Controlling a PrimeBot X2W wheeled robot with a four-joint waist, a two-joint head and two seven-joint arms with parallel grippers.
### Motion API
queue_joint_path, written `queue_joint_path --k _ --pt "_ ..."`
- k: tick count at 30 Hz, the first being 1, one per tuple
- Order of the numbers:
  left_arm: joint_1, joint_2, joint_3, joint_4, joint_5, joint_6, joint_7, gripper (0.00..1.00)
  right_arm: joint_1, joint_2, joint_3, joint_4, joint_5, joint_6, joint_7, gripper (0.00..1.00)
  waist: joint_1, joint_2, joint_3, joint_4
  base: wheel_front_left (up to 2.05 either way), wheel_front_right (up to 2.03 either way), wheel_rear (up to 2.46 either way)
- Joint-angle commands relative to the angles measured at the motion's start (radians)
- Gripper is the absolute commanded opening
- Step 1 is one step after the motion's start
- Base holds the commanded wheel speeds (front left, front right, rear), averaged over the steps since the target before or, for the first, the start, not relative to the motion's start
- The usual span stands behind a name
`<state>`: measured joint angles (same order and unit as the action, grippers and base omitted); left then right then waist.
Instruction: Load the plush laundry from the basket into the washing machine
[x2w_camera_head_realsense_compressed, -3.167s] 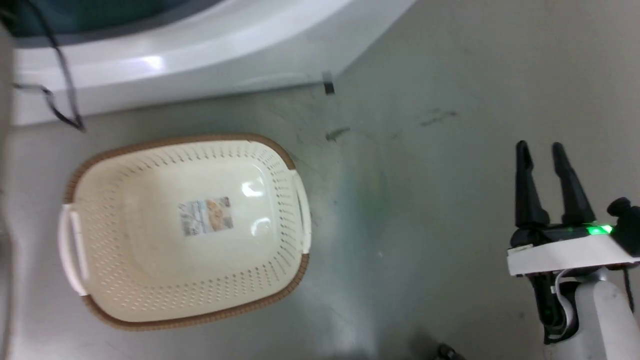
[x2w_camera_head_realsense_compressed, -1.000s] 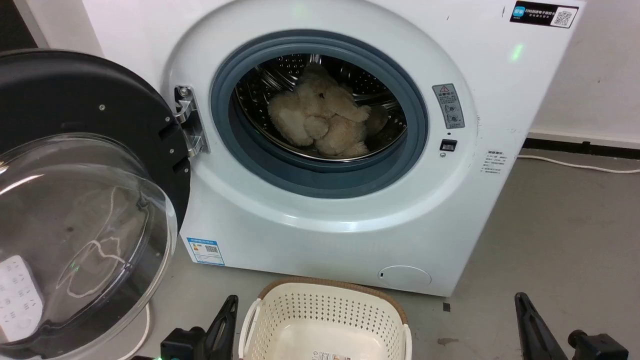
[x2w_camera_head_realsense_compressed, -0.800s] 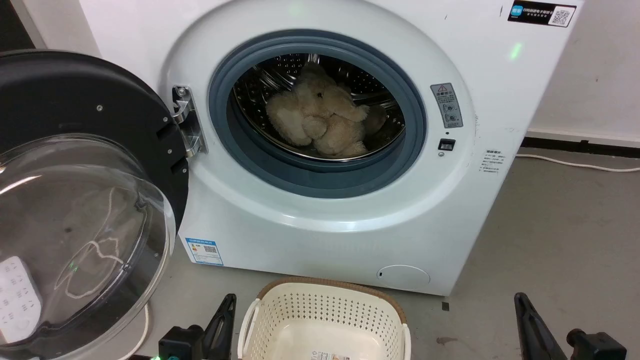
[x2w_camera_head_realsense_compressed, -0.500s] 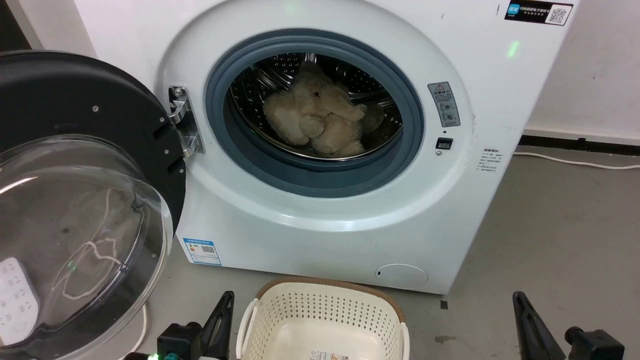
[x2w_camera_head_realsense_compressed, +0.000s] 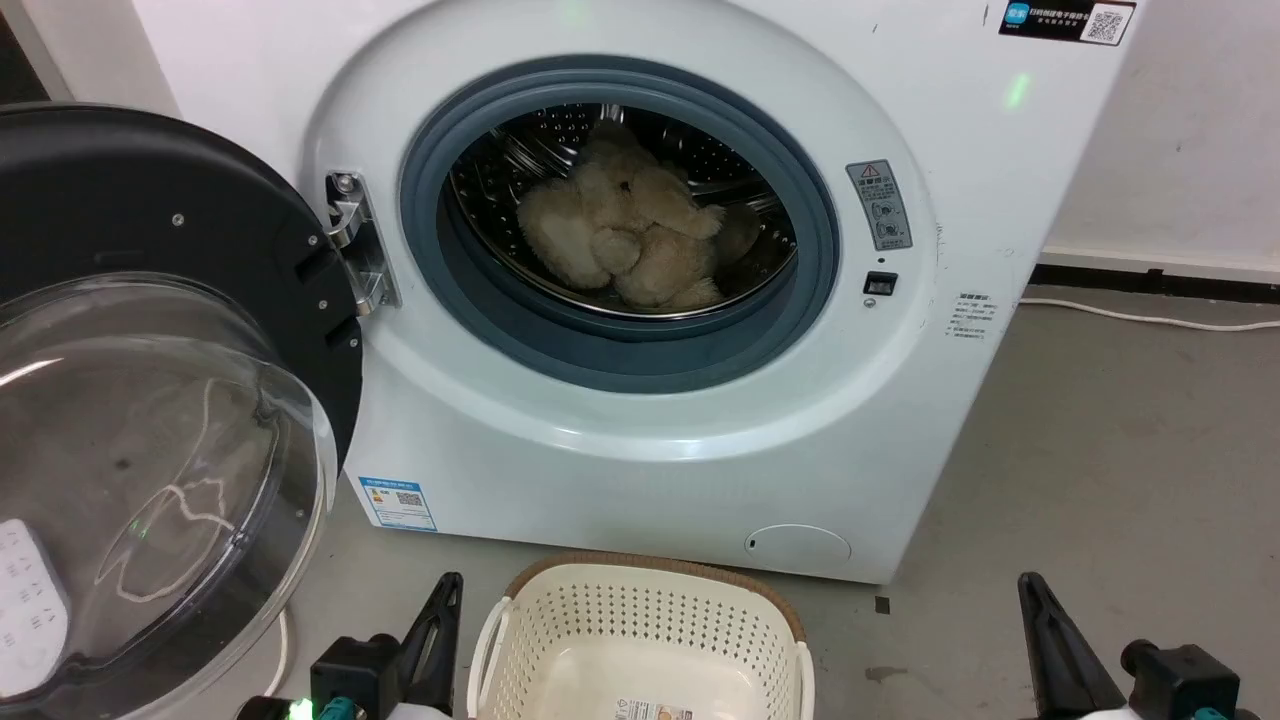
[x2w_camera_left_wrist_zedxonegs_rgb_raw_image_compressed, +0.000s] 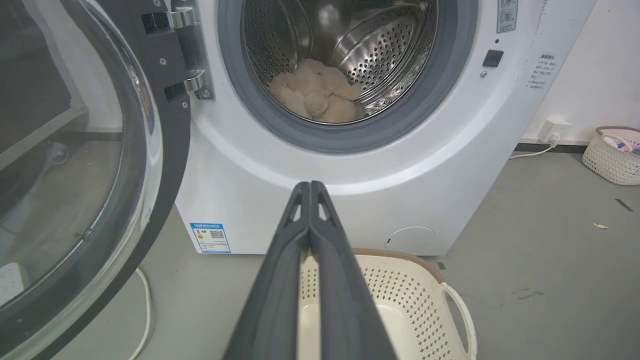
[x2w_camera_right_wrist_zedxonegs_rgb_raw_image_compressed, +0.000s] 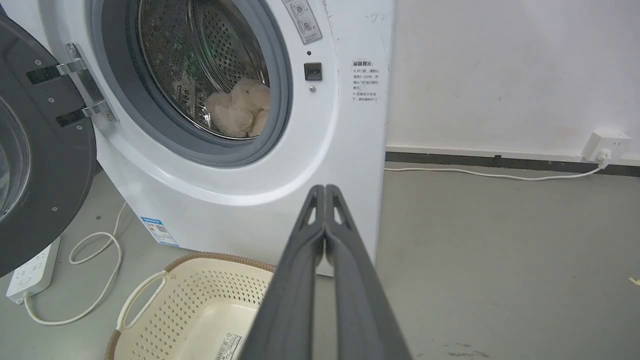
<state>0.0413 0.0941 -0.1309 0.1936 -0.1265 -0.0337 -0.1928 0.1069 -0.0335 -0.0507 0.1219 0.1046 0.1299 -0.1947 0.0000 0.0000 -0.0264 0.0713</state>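
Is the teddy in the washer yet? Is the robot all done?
Nearly done. The teddy bear lies inside the washing machine; the basket looks empty. Nothing is in hand: left gripper and right gripper are both shut, empty. Left: perhaps shutting the open door.

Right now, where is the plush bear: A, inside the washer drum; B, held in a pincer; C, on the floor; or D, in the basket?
A: the plush bear lies inside the washing machine, past its grey gasket.
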Motion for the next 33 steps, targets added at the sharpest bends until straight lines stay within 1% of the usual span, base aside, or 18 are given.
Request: queue_joint_path --k 1,33 --pt "-0.01 -0.004 0.007 -0.011 0.009 0.006 0.005 0.0 -0.02 -0.001 0.003 -0.01 -0.008 0.0 0.006 0.0 0.0 0.0 0.0 -0.001 0.0 0.0 0.0" --pt "-0.022 -0.019 0.054 -0.081 0.054 0.017 0.077 0.0 -0.053 -0.001 0.021 -0.052 -0.045 0.0 0.078 0.0 0.0 0.0 0.01 -0.028 0.0 0.0 0.0"
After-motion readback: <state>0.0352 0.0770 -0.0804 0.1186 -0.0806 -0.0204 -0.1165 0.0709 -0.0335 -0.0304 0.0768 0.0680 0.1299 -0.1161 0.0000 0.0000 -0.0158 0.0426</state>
